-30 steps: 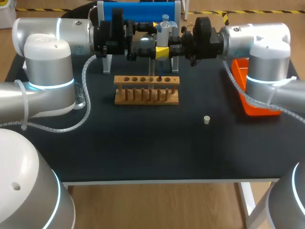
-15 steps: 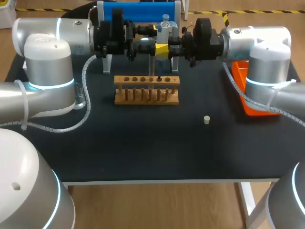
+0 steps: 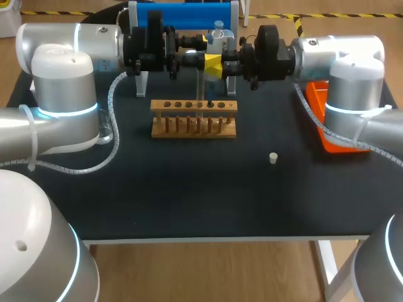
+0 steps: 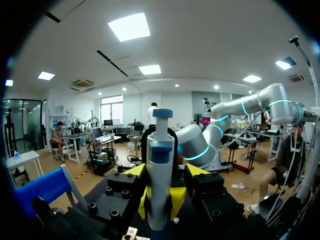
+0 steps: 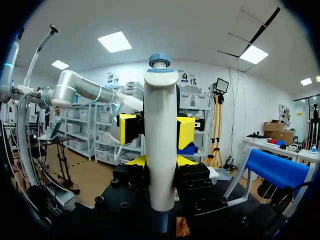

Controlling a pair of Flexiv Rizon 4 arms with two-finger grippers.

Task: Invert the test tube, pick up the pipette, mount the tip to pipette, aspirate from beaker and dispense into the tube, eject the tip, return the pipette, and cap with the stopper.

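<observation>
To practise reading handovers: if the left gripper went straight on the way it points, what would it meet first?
The pipette, upright between the left gripper's open fingers; just beyond it, the right gripper holding it. Depth is unclear.

Bright workshop hall around a black desk

The desk (image 3: 189, 201) has a matt black top with a pale edge and stands on a light wooden floor (image 3: 208, 270), where a strip of yellow-and-black tape (image 3: 315, 16) runs behind it. Overhead, square light panels (image 4: 129, 26) are set into a white ceiling. The walls (image 5: 240, 100) are white. A window (image 4: 111, 107) shows daylight at the far end, a glass partition (image 4: 20, 125) stands to one side, and storage shelves (image 5: 80, 135) line another wall.
</observation>
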